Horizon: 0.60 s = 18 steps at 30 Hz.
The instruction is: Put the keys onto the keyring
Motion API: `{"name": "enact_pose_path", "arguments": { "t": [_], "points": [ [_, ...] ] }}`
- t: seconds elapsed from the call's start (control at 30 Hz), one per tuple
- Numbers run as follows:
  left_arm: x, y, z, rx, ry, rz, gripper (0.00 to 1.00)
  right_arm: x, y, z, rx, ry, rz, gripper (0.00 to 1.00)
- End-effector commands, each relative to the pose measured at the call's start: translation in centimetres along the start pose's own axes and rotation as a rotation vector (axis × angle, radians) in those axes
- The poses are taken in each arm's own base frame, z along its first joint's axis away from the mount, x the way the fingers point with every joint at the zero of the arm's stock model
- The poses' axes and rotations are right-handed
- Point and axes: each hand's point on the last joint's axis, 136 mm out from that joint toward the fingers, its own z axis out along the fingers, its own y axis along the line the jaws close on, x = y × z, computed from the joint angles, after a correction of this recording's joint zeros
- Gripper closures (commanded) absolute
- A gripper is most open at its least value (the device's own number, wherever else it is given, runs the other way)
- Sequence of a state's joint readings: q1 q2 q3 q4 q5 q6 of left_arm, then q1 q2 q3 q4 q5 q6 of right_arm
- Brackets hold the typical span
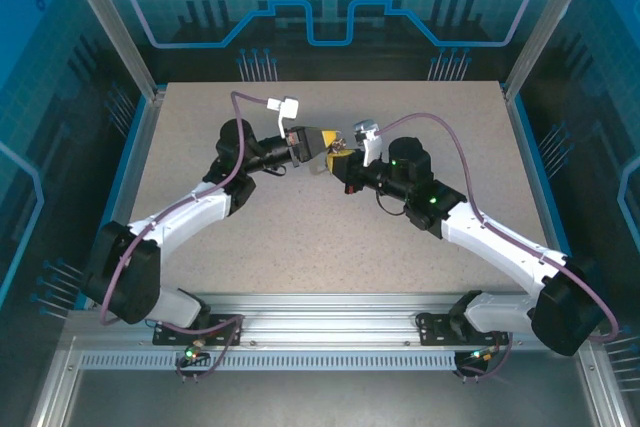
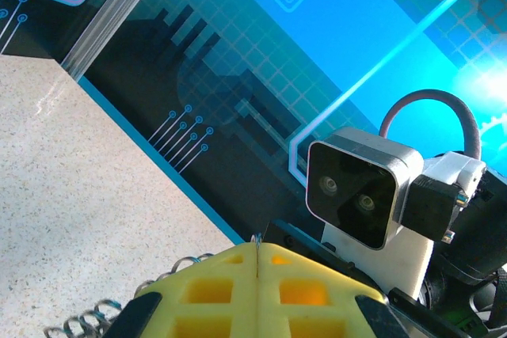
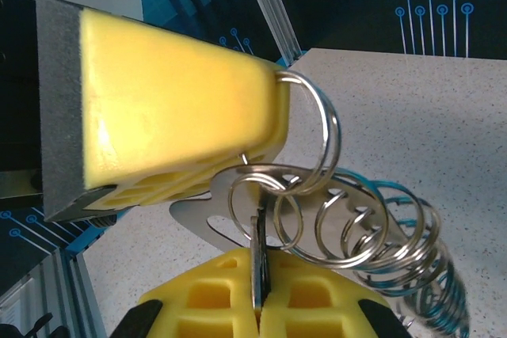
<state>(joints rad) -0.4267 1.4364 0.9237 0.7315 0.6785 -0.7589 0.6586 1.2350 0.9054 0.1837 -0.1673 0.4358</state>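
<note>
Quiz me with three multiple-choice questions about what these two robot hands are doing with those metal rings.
1. Where do the left gripper and right gripper meet?
A. above the middle of the table
B. against the left wall
C. down by the arm bases

2. What colour are the finger pads?
A. red
B. yellow
C. green

3. How is the right gripper?
A. wide open
B. shut on nothing
C. shut on a thin metal piece

Answers:
1 A, the top view shows them tip to tip mid-table.
2 B, both wrist views show yellow pads.
3 C, the piece is pinched edge-on, next to the rings.
</note>
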Motion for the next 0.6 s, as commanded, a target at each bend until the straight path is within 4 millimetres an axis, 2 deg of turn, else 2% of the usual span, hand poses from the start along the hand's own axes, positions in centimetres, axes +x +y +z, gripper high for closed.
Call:
{"name": "enact_pose_path", "arguments": {
  "t": [0.0,0.27,0.3,0.57],
  "points": [
    [-1.2,-2.3,-0.6,0.039,-0.057,0.048,1.00,-0.5,0.6,0.2,-0.016,-0.014,-0.006,1.00],
    [-1.8,-2.6,-1.2,0.072,-0.155,-0.021,1.00,-0.3,-0.1,0.5,-0.019,-0.034,0.052,1.00],
    [-1.8,-2.6,-1.2,0.080,-0.167,-0.032,1.00,-0.9,0.2,0.5,-0.030,-0.059,0.048,1.00],
    [-2.2,-3.2,-1.4,0.125,-0.247,-0.075,1.00,-0.8,0.4,1.0,-0.057,-0.056,0.072,1.00]
  ]
}}
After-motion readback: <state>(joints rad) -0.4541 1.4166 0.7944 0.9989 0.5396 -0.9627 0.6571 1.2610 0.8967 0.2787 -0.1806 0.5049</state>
